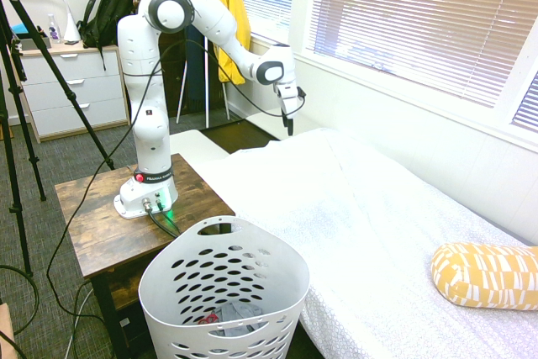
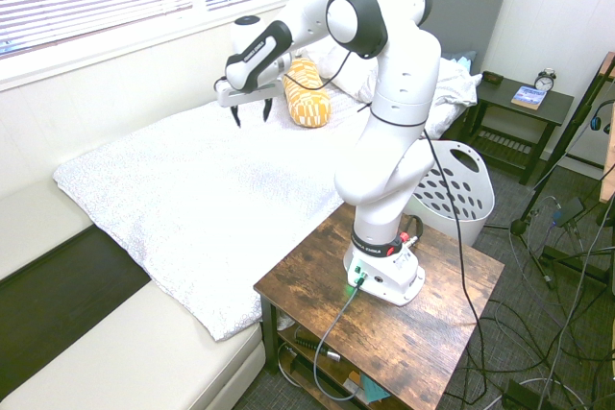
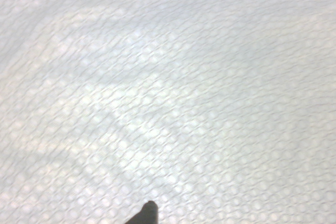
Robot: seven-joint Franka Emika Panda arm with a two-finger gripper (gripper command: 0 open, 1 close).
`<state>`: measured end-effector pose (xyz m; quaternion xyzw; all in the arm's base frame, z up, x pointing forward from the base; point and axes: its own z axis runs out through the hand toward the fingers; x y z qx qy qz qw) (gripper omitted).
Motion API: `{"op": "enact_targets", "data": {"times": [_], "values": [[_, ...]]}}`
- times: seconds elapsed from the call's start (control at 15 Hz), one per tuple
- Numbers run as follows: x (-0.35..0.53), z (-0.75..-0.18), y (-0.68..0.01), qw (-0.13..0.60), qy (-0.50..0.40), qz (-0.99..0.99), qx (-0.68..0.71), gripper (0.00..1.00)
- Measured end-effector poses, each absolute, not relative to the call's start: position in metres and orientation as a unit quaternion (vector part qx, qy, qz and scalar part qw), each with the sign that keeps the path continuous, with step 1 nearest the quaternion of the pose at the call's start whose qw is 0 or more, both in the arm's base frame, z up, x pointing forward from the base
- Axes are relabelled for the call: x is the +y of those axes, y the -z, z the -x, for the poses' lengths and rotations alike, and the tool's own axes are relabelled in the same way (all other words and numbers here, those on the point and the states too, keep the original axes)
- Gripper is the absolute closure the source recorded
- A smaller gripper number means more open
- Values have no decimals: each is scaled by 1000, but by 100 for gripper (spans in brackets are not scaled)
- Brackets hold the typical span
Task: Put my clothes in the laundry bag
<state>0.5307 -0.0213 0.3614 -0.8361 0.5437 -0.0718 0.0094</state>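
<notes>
The laundry bag (image 1: 223, 287) is a white basket with oval holes, standing on the floor between the wooden table and the bed; it also shows behind the arm (image 2: 463, 194). Some grey and red clothes (image 1: 225, 319) lie at its bottom. My gripper (image 1: 288, 129) (image 2: 251, 114) hangs above the white bedspread near the window wall, far from the basket. It is open, its two fingers pointing down with nothing between them. The wrist view shows only the textured white bedspread (image 3: 168, 87).
A yellow patterned pillow (image 1: 486, 273) (image 2: 306, 93) lies on the bed (image 1: 361, 216). The arm stands on a wooden side table (image 1: 92, 216). A drawer chest (image 1: 63, 90), hanging garments (image 1: 231, 6) and a nightstand (image 2: 524, 108) stand around the room.
</notes>
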Motion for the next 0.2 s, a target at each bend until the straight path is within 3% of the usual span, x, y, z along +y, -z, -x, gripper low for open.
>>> {"op": "enact_targets", "data": {"times": [0.2], "values": [[41,-543,-338,10,20,863,505,0]]}}
